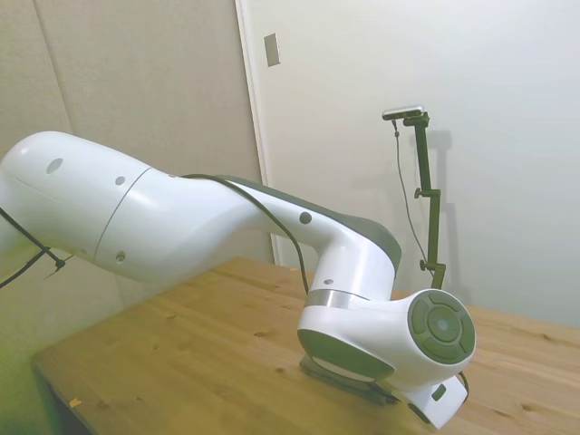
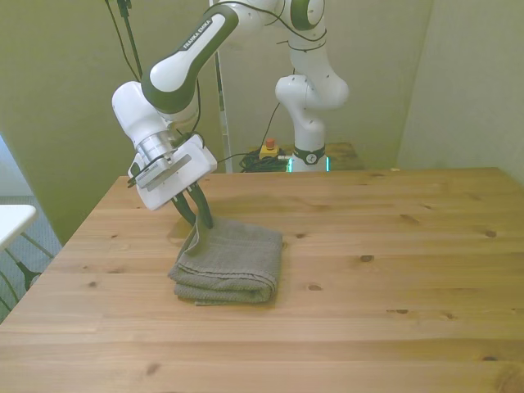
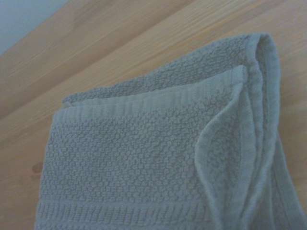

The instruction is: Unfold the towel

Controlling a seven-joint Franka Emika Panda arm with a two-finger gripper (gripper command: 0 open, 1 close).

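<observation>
The hand (image 2: pixel 199 214) pinches a raised corner of the towel (image 2: pixel 232 262), whose folded bulk lies on the counter (image 2: pixel 393 270) just below and beyond its fingertips. If that pinch holds several layers, lifting would likely drag the whole bundle up folded; a thin hold could slip free.

Soft even indoor light, faint shadows; wrist view slightly blurred, side view hazy

White arm (image 2: pixel 184 57) reaches down, wrist tilted, toward the front view's left; gripper (image 2: pixel 196 217) points downward, dark fingers (image 2: pixel 201 211) pressed close together at the tips.
</observation>
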